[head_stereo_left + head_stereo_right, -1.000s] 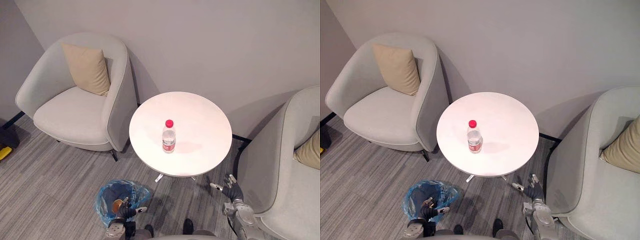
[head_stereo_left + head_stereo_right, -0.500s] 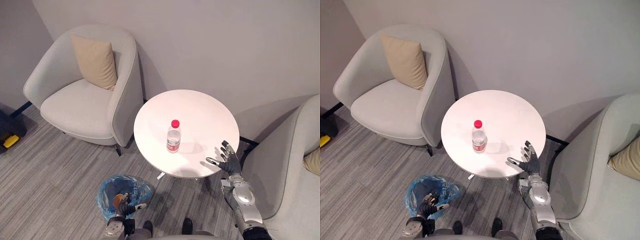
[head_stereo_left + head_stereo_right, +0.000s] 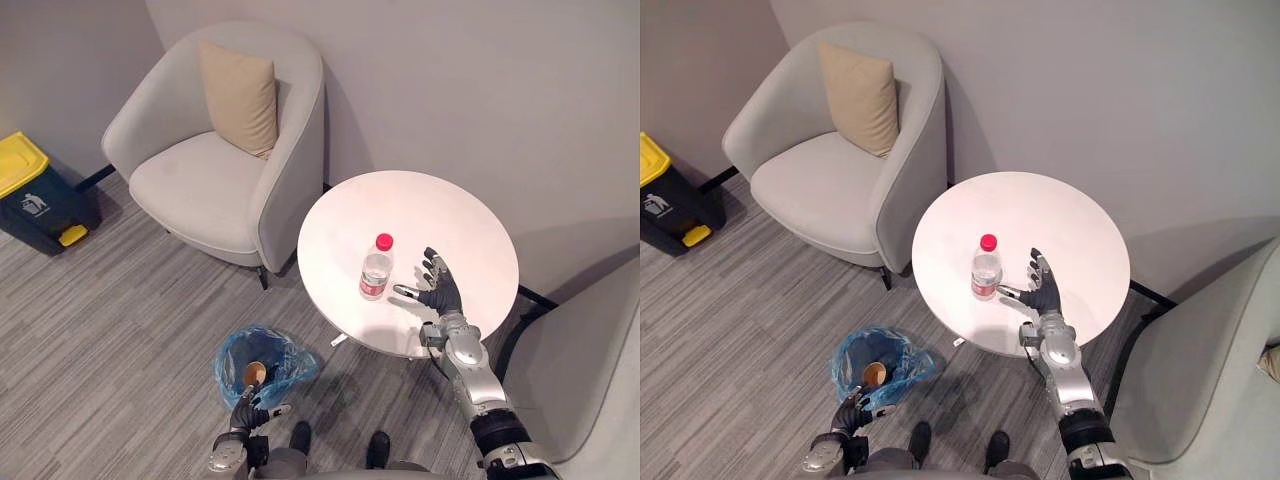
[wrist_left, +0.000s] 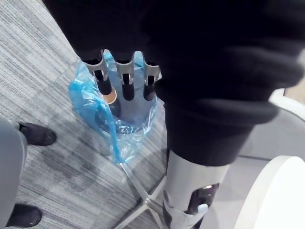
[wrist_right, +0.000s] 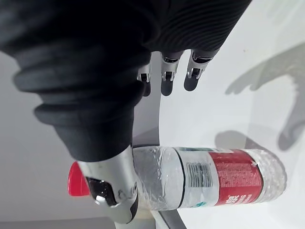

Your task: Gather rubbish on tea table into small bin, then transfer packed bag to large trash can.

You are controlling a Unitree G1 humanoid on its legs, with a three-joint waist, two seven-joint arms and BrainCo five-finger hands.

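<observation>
1. Bottle [image 3: 376,268], red-capped and upright, stands near the middle of the tea table [image 3: 450,215] in the left eye view. My right hand [image 3: 438,290] hovers just beside it, spread and gripping nothing, thumb pointing at the label.
2. Right eye view: the small bin [image 3: 910,362], lined with a blue bag, sits on the floor by the table's foot. A brown round thing [image 3: 874,374], perhaps a cup, lies inside. My left hand [image 3: 855,410] hangs beside the bin, relaxed and empty. The large trash can [image 3: 662,200] with its yellow lid stands well apart.
3. Left wrist view: my fingers [image 4: 125,81] are straight above the bag's open mouth, the brown thing just inside.
4. Right wrist view: my thumb [image 5: 112,191] crosses in front of the bottle's neck while the other fingers reach past it, not closed. I judge I should bring my palm to the labelled body and close thumb and fingers on opposite sides gently, since thin plastic tips or crumples.
</observation>
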